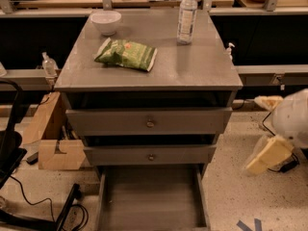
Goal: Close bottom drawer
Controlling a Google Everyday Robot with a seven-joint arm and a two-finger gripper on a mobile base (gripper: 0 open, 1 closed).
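Note:
The bottom drawer [151, 196] of the grey cabinet stands pulled far out. Its long plain grey tray is empty and runs to the lower edge of the view. Its front panel and knob are out of view. Above it are the mid-sized drawer front [151, 155] and the widest drawer front [150, 121], each with a small round knob and each slightly out. My gripper [267, 155] is at the end of the white and cream arm low at the right, to the right of the cabinet and apart from the drawer.
On the cabinet top [202, 71] lie a green chip bag [126, 54], a white bowl [106, 20] and a water bottle [186, 16]. A cardboard box [53, 138] and a black chair base [9, 153] with cables stand on the floor at the left.

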